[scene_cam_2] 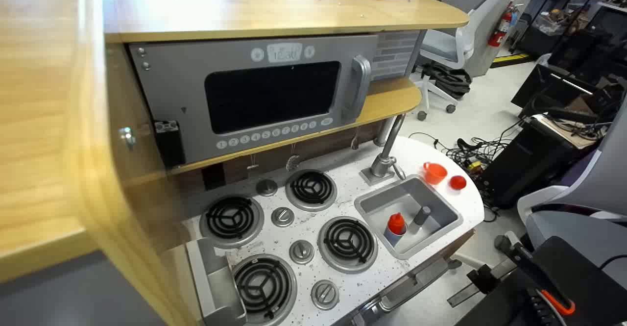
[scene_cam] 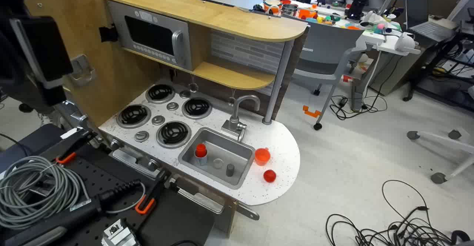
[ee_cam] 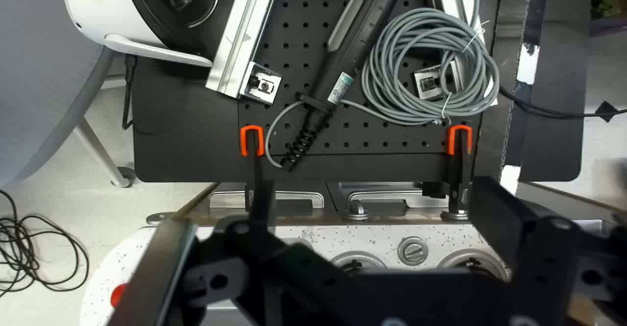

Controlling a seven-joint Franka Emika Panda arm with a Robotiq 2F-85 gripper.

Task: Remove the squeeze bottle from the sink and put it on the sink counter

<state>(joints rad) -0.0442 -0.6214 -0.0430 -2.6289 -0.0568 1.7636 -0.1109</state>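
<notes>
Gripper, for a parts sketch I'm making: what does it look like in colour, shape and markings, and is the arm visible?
The gripper is black to dark grey: two blocky fingers and angular links with dark round holes. A pale screw head shows at the wrist view's lower edge. I can make out no lettering or cable on it. No view shows the arm clearly enough to describe.

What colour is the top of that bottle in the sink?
Red; the bottle top shows best in an exterior view.
</notes>
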